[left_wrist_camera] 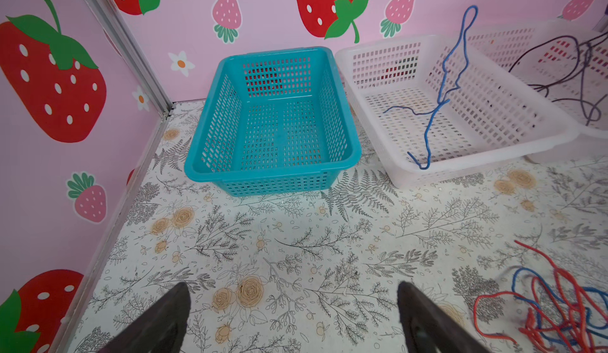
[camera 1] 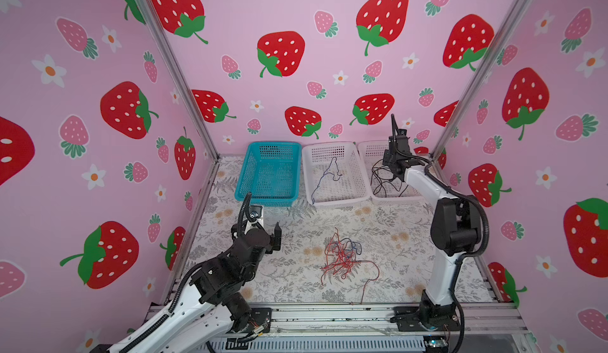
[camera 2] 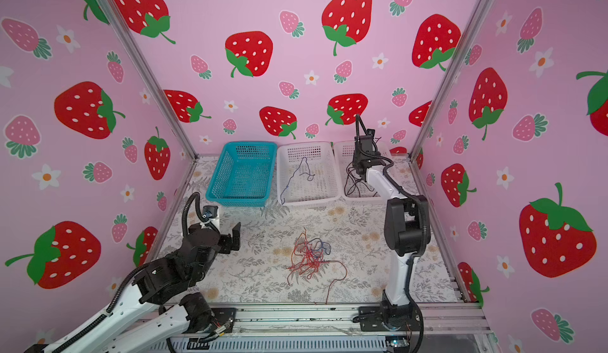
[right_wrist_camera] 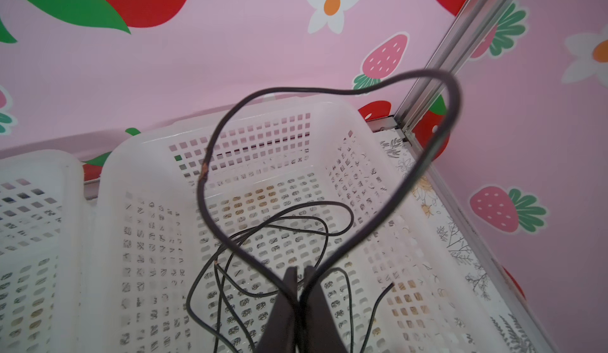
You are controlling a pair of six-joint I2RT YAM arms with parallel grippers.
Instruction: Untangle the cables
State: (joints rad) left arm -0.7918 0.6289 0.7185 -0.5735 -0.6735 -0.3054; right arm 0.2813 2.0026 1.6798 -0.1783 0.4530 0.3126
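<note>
Sorting by colour seems the reason: right gripper [right_wrist_camera: 300, 270], jaws almost together, pinches black cable [right_wrist_camera: 455, 101] over white basket [right_wrist_camera: 108, 183]; left gripper [left_wrist_camera: 292, 285] waits wide open, empty, near tangle [camera 1: 342, 256].

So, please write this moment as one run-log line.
right gripper: shut on black cable over rightmost basket | left gripper: open, empty | red-blue tangle: on table

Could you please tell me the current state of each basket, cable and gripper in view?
teal basket: empty, upright.
middle white basket: holds one blue cable.
right white basket: holds loose black cables.
red and blue tangle: knotted together on the table.
left gripper: open, empty, above the table.
right gripper: shut on a black cable loop, over the right white basket.
</note>
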